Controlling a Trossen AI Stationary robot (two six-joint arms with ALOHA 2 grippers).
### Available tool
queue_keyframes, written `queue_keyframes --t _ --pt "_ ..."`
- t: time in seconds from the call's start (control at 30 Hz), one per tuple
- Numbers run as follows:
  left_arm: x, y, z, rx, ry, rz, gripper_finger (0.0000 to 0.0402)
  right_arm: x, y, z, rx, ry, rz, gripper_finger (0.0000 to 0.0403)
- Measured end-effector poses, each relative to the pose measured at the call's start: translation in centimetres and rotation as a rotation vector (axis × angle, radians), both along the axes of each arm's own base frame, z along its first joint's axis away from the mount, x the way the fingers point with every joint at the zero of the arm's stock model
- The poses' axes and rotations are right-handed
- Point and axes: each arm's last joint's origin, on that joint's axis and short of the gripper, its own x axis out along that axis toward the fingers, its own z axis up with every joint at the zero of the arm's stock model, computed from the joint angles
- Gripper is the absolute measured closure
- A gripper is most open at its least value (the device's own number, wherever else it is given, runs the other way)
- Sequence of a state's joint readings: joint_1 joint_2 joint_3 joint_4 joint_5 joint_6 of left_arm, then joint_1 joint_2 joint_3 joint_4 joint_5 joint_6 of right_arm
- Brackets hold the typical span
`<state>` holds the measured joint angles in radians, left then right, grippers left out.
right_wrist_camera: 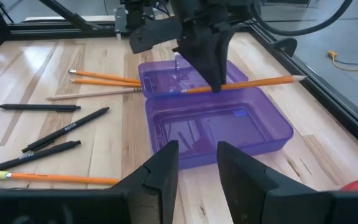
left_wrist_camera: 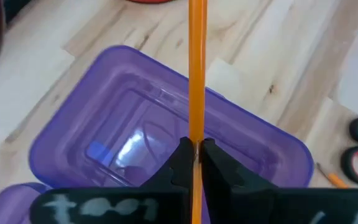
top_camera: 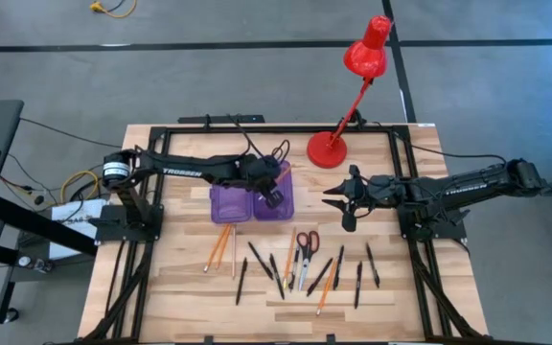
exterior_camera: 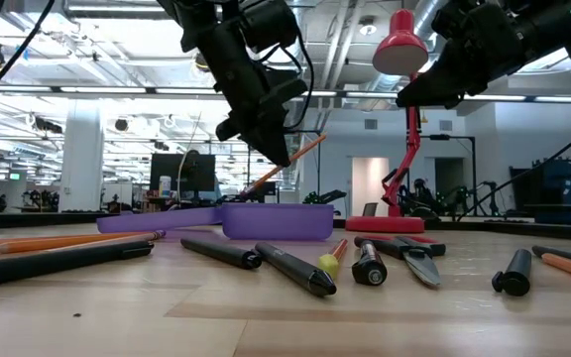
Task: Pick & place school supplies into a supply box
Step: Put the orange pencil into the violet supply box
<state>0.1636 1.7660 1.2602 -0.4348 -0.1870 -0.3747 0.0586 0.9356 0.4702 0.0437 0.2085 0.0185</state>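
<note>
1. i'm watching my left gripper (top_camera: 274, 182) clenching an orange pencil (right_wrist_camera: 241, 84) above the purple pencil case (top_camera: 252, 202).
2. my right gripper (top_camera: 336, 198) is hanging released nearby.
3. pens (top_camera: 260, 259) and scissors (top_camera: 305, 251) are lying on the wooden table (top_camera: 161, 287); a red desk lamp (top_camera: 353, 86) is standing behind.

Light wood-plank bench (top_camera: 180, 297) is carrying everything. Translucent purple supply box (top_camera: 230, 204) is lying open in the middle, two halves side by side. Red desk lamp (top_camera: 331, 149) is standing on its round base toward the far side, right of the box, head leaning out past the far edge. Orange pencils (top_camera: 220, 246) are lying just near of the box, slightly left. Red-handled scissors (top_camera: 306, 247) are resting near-center, with black pens (top_camera: 260, 260) and more pencils fanning out on both sides of them. Two more dark pens (top_camera: 372, 264) are lying farthest right in the row.
</note>
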Motion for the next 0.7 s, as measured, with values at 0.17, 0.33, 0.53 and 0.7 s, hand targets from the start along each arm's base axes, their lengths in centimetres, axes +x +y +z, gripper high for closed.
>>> queue_keyframes --t 0.17,0.33,0.53,0.7 --pt "0.1 0.0 -0.9 -0.033 0.029 0.008 0.0401 0.0 0.0 0.0 0.007 -0.001 -0.003 0.0296" --pt "0.1 0.0 -1.7 -0.026 0.069 0.018 0.0399 0.0 0.3 0.0 0.016 -0.003 0.008 0.0296" --pt "0.7 0.1 -2.5 -0.039 0.062 0.037 0.0398 0.0 0.6 0.0 0.016 -0.003 0.025 0.0296" --pt "0.7 0.2 -3.2 -0.05 0.08 0.06 0.0398 0.0 0.6 0.0 0.015 -0.004 0.025 0.0296"
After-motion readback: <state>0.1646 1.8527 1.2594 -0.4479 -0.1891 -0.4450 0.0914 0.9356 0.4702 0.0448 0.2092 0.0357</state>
